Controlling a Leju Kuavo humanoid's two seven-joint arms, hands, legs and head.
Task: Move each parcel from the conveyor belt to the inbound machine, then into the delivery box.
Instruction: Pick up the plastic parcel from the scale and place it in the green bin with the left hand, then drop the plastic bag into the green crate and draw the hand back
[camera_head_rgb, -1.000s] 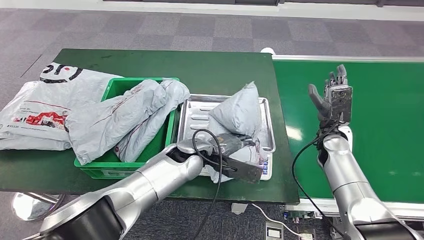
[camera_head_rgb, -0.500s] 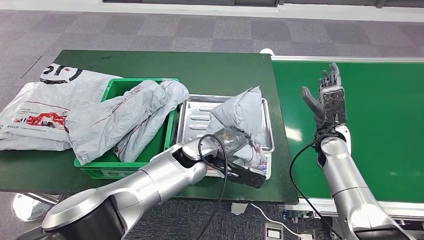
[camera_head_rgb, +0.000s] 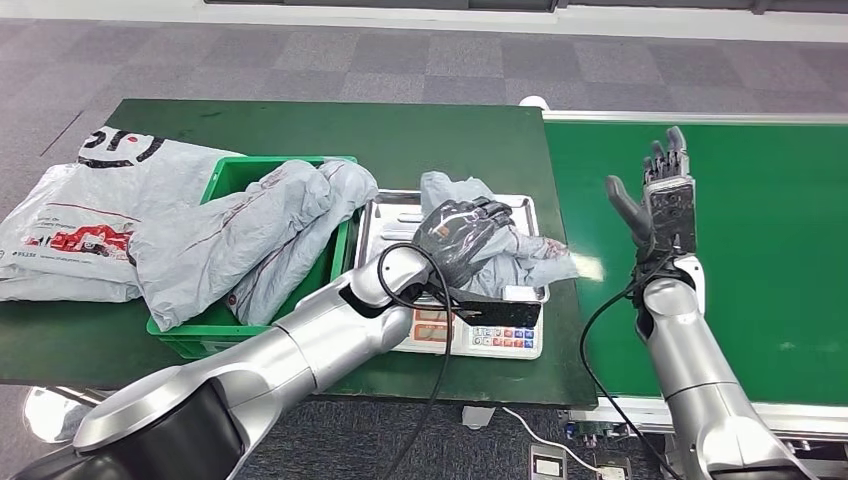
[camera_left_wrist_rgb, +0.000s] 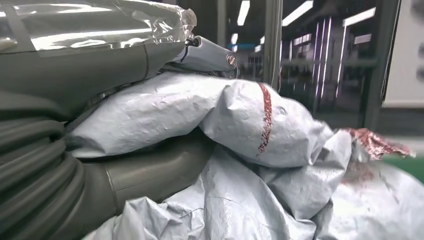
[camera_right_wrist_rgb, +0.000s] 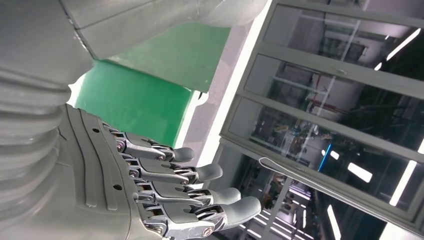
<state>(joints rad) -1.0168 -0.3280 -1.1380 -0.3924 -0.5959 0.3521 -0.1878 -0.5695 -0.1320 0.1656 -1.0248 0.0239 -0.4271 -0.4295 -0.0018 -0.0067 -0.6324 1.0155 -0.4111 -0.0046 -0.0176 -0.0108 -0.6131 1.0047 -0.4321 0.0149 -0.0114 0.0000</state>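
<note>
A crumpled grey parcel (camera_head_rgb: 530, 255) with red marks is held up above the metal tray (camera_head_rgb: 392, 214) of the inbound machine, a white scale (camera_head_rgb: 487, 338) with a keypad. My left hand (camera_head_rgb: 455, 232) holds the parcel. In the left wrist view a fold of the parcel (camera_left_wrist_rgb: 240, 115) sits pinched between my left hand's thumb (camera_left_wrist_rgb: 150, 170) and the fingers above it. My right hand (camera_head_rgb: 665, 200) is raised upright over the green conveyor belt (camera_head_rgb: 760, 260), fingers spread and holding nothing; the right wrist view shows the right hand (camera_right_wrist_rgb: 150, 185) with straight fingers over the belt (camera_right_wrist_rgb: 135, 95).
A green delivery box (camera_head_rgb: 238, 170) stands left of the scale, with grey parcels (camera_head_rgb: 260, 235) spilling over its rim. A white bag with red print (camera_head_rgb: 70, 225) lies at the dark green table's left end. A black cable (camera_head_rgb: 435, 330) loops over my left wrist.
My left hand moved from the scale's front edge up, lifting the parcel off the metal tray. The right hand barely moved.
</note>
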